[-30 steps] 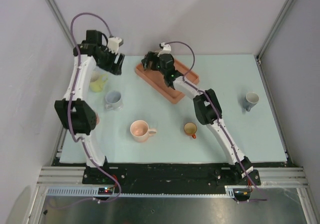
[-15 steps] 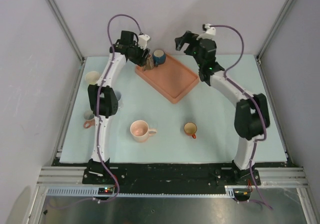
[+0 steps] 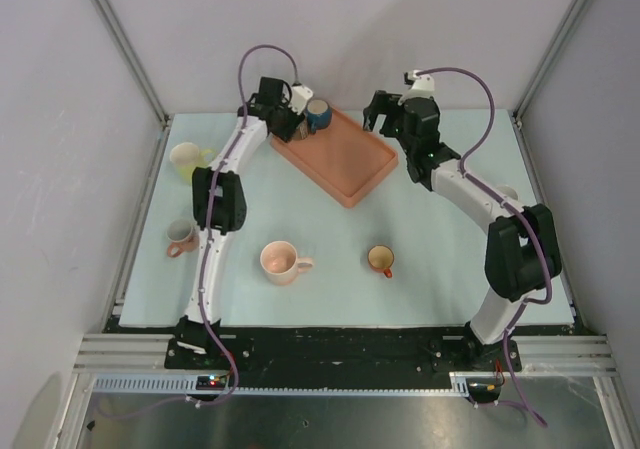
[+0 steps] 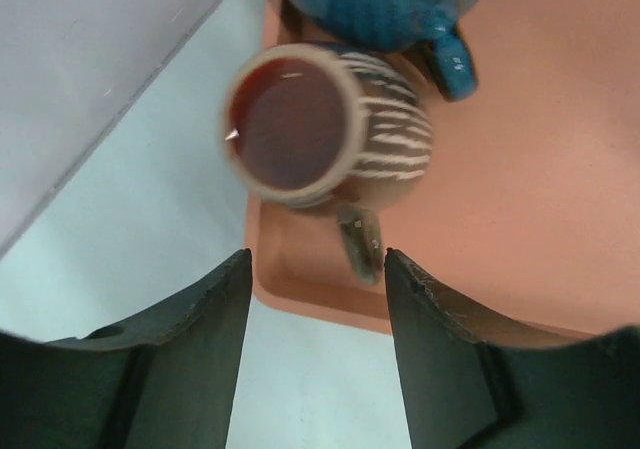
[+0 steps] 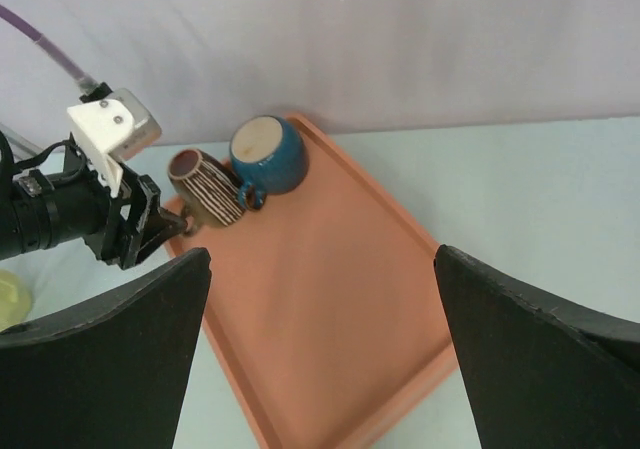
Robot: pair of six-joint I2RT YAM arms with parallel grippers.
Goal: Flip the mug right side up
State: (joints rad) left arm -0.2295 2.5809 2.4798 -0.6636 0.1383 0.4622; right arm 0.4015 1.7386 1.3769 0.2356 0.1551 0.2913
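The striped mug (image 4: 330,139) lies tipped over in the 11 o'clock corner of the orange tray (image 3: 340,159), which sits at the 12 o'clock side of the counter (image 3: 440,259). Its dark mouth points out over the tray's rim toward the left hand (image 4: 316,259) and its handle points sideways from the mouth, toward the gap between that hand's fingers. The blue mug (image 4: 390,4) stands upright hard against it at about 2 o'clock in the top view, its own handle tucked by the striped body (whether the 2 mugs actually touch is hard to say). That crowds the far side of the striped mug, and the wall runs close behind the corner.

The left hand hangs at the tray's corner with its 2 fingers partly spread. The tip of the striped mug's handle sits in the gap, nearer one finger, and nothing is pinched. The right hand (image 5: 322,254) hovers over the tray's 1 o'clock edge with its fingers spread as wide as they go, holding nothing, well apart from both mugs.

Elsewhere on the counter, all clear of the tray, are at least 5 more cups:
- a yellow mug (image 3: 187,159) at 9 o'clock
- a small grey cup (image 3: 180,235) at 8 o'clock
- a pink mug (image 3: 282,262) at 7 o'clock
- a small red cup (image 3: 381,259) near 6 o'clock
- a cup at 3 o'clock, partly behind the right arm
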